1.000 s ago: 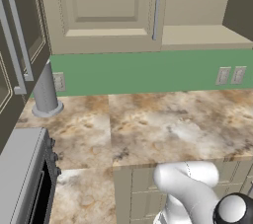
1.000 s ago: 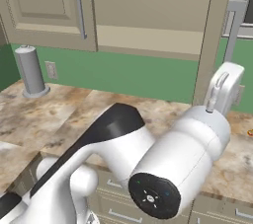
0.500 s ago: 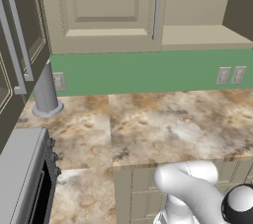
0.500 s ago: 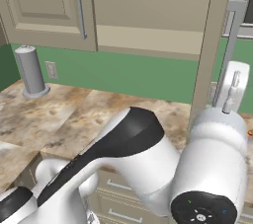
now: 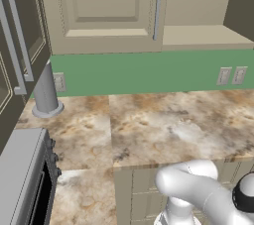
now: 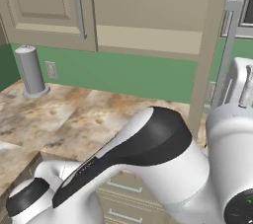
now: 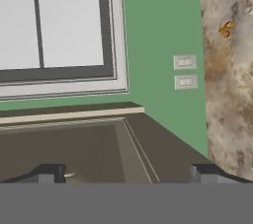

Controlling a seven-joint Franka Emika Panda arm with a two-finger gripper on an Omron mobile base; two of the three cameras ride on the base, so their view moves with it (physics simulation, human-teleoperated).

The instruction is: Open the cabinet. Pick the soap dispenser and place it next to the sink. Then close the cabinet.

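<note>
The wide beige wall cabinet (image 5: 149, 11) is standing with its right door (image 6: 210, 60) swung open. The gripper (image 7: 126, 172) is hanging with its jaws wide apart, holding nothing. The small soap bottle is probably light, hard and slippery, so grabbing it around its middle looks best.

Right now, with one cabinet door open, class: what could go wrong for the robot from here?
1. The open door stands edge-on right beside the arm; a wide swing might knock it.
2. The claw is open, empty and faces the green wall, not the shelf; a hasty reach may miss.
3. The grey post could be grabbed by mistake.
</note>
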